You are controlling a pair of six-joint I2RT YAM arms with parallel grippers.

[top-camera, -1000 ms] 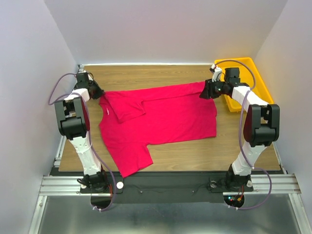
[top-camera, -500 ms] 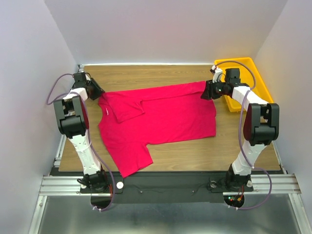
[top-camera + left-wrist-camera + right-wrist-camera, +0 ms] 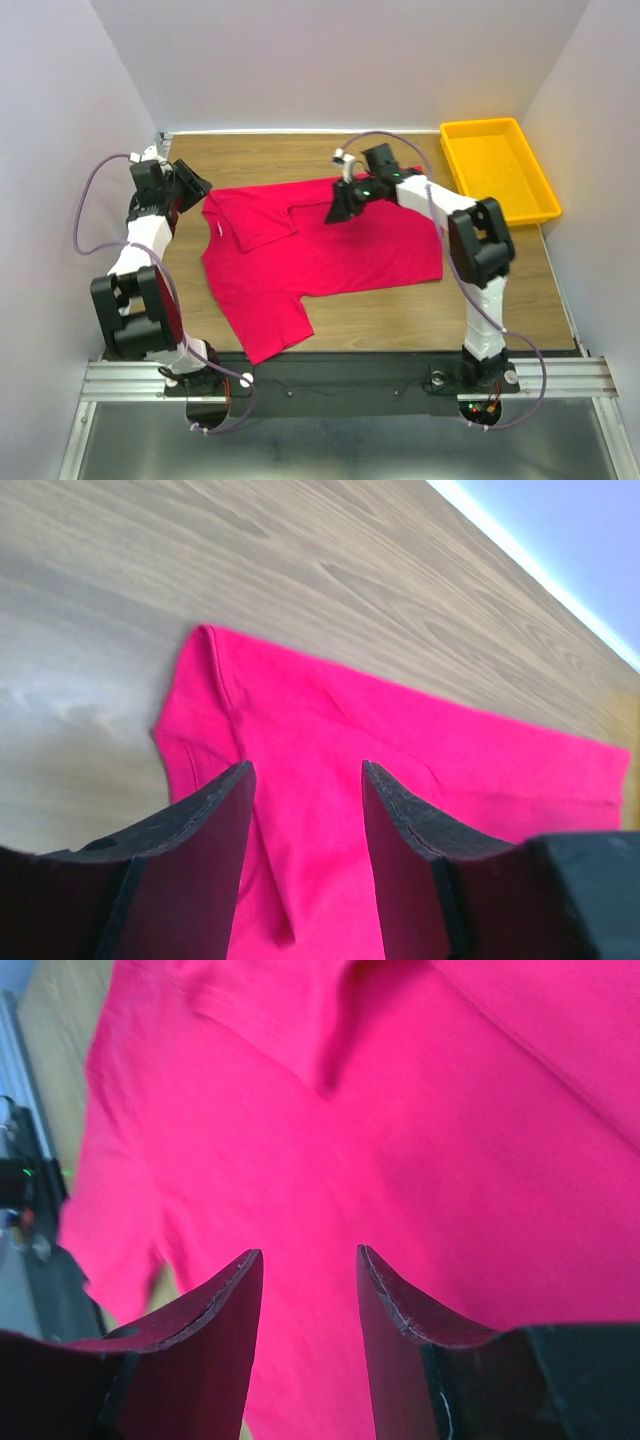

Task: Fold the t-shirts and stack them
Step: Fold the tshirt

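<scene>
The t-shirt (image 3: pixel 330 250) lies flat on the surface (image 3: pixel 400 320), one sleeve reaching the near edge. The right hand (image 3: pixel 337 211) hovers spread and empty over the t-shirt's far part. The left hand (image 3: pixel 200 187), spread and empty, sits near the far left corner.

The wooden table (image 3: pixel 380 320) carries two things. A red t-shirt (image 3: pixel 330 250) lies flat across the middle and out toward 9 o'clock. Its collar is at 9, where a white label (image 3: pixel 217 229) shows, and its hem is toward 3. One sleeve (image 3: pixel 265 330) runs toward 7 o'clock and reaches the near edge. The other is folded back onto the chest near 10. A yellow tray (image 3: pixel 500 170) sits at 2 o'clock in the far corner, apart from the t-shirt.
</scene>
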